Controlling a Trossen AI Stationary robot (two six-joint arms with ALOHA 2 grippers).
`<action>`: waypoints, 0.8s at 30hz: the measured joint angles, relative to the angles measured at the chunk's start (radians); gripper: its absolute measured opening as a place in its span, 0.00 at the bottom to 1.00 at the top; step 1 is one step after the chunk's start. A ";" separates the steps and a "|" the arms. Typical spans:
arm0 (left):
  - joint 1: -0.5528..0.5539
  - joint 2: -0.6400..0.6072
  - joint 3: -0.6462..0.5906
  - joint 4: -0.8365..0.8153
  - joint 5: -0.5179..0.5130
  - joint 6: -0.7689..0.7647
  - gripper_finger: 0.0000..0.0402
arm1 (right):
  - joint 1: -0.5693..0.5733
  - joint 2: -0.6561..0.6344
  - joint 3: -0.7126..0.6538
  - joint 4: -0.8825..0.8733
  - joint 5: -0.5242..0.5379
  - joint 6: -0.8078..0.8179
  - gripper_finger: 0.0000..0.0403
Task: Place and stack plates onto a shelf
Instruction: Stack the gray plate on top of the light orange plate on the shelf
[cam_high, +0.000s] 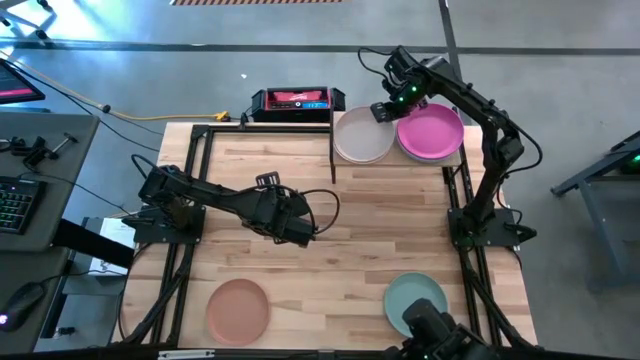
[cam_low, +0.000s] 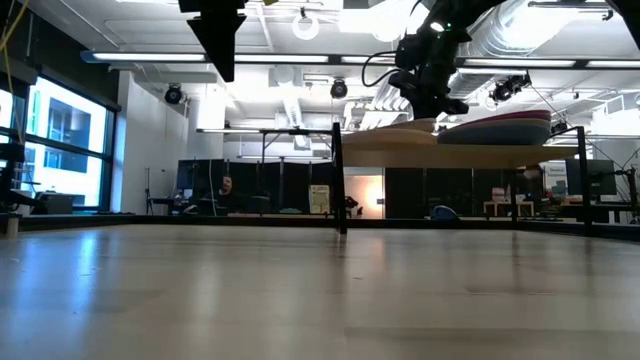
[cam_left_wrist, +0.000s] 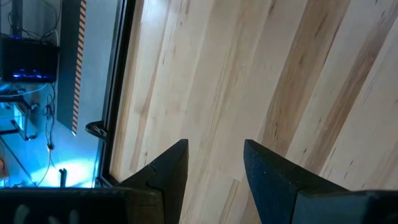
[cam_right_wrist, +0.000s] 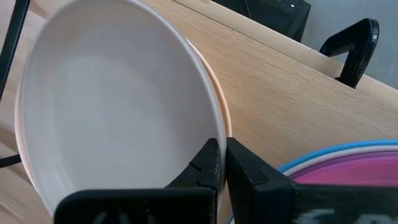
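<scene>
The shelf (cam_high: 400, 160) stands at the table's far right and carries two stacks. A cream plate (cam_high: 360, 138) tops the left stack, with a peach rim (cam_right_wrist: 219, 93) showing under it. A magenta plate (cam_high: 432, 133) tops the right stack, over a blue rim (cam_right_wrist: 348, 149). My right gripper (cam_high: 385, 112) sits between the stacks, shut on the cream plate. A terracotta plate (cam_high: 238, 307) and a teal green plate (cam_high: 415, 298) lie flat near the table's near edge. My left gripper (cam_high: 300, 228) hovers open over the middle of the table and holds nothing. My right gripper (cam_right_wrist: 222, 158) pinches the cream plate's rim (cam_right_wrist: 214, 124) between its two fingers, on the side facing the magenta stack. The fingers reach in from the far right. The plate lies on the stack below it.
A red and black box (cam_high: 293, 100) sits just beyond the table's far edge, left of the shelf. Black frame posts (cam_high: 333, 150) stand at the shelf's left end and along both table sides. Bare wood (cam_left_wrist: 249, 74) lies under my left gripper.
</scene>
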 joint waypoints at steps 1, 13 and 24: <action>0.000 0.000 0.000 0.000 0.000 -0.001 0.36 | 0.000 0.000 0.000 -0.002 0.000 0.000 0.00; -0.003 0.000 0.000 0.058 0.001 -0.114 0.36 | 0.003 0.000 0.000 0.003 0.007 -0.048 0.00; 0.006 0.000 0.000 0.083 0.000 -0.109 0.36 | 0.003 -0.001 0.000 0.016 0.005 -0.027 0.00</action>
